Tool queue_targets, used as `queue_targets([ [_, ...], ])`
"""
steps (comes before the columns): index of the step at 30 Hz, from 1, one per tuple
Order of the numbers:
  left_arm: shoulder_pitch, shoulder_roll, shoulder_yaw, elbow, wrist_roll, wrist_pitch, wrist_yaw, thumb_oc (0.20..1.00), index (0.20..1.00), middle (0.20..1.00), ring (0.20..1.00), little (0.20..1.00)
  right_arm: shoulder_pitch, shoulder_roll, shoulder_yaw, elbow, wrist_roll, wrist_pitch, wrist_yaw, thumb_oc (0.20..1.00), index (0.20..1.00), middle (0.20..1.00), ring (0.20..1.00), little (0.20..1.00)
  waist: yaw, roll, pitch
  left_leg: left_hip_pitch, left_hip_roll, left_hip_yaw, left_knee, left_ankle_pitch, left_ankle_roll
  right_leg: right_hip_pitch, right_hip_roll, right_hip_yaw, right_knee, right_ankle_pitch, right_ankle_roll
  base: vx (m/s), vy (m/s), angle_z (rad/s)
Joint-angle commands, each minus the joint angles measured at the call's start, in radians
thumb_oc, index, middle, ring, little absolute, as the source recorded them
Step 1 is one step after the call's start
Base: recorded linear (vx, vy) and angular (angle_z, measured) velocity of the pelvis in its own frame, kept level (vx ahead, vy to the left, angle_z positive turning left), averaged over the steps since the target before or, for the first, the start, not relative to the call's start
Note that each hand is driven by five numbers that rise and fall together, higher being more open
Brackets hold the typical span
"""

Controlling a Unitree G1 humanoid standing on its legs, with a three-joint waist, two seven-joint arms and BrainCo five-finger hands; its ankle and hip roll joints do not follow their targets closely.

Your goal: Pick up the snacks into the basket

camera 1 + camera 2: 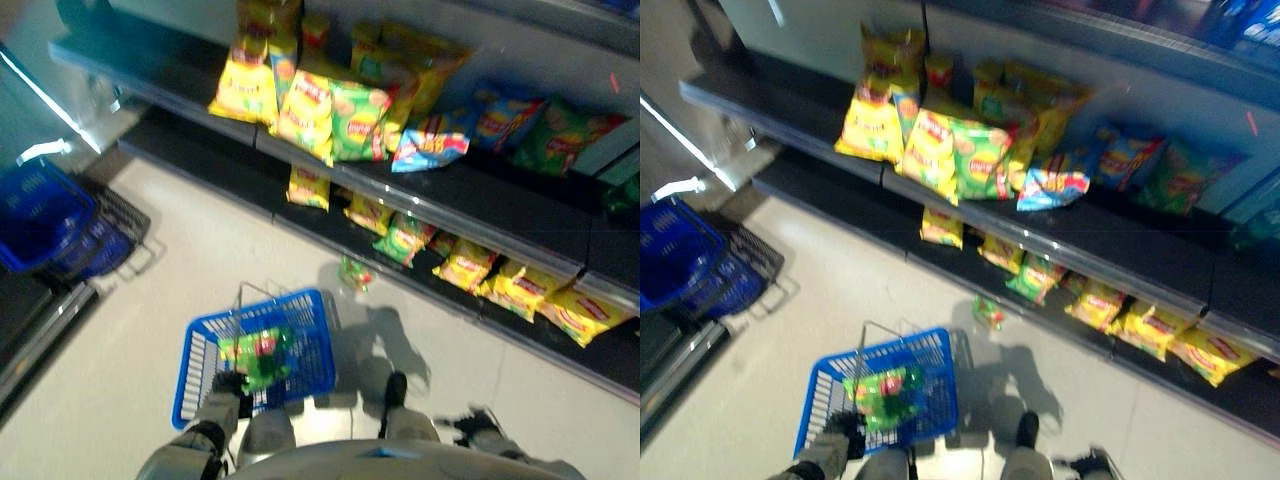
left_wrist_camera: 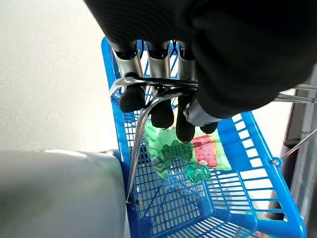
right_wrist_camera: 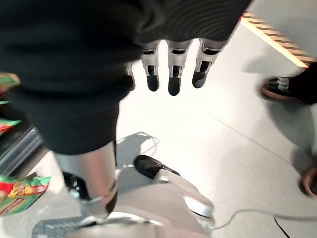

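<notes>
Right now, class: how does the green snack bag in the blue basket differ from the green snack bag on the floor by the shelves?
The green bag in the basket lies inside the blue basket, whose handle the left hand grips. The green bag on the floor lies loose near the lowest shelf, held by nothing. Both are green with red.

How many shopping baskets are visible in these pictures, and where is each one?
2. A light blue basket hangs by its handle from the left robot hand, with a green snack bag inside. A dark blue basket sits at the far left, beside the shelves.

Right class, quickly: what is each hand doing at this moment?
Left hand: shut on the blue basket's wire handle.
Right hand: open, fingers straight, holding nothing.
</notes>
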Motion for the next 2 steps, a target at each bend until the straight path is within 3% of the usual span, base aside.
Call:
queue_targets([
  [1, 0.01, 0.022, 0.049, 0.071, -0.01, -0.013, -0.016, 0.2, 0.2, 0.2, 0.2, 0.2, -0.036, 0.0, -0.001, 0.01, 0.018, 0.004, 0.015, 1.0, 1.0, 1.0, 1.0, 1.0, 0.005, -0.029, -0.019, -0.024, -0.054, 0.005, 0.005, -0.03, 0.042, -0.016, 0.002, 0.009, 0.043, -0.007, 0.021, 0.09, -0.033, -0.03],
  [2, 0.02, 0.022, 0.057, 0.082, -0.01, -0.013, -0.016, 0.2, 0.2, 0.2, 0.2, 0.2, -0.029, 0.006, 0.007, 0.007, 0.011, 0.0, 0.018, 1.0, 1.0, 1.0, 1.0, 1.0, 0.004, -0.029, -0.032, -0.017, -0.053, 0.008, 0.006, -0.033, 0.042, -0.01, 0.006, 0.014, 0.041, -0.01, 0.02, 0.07, -0.029, -0.05],
])
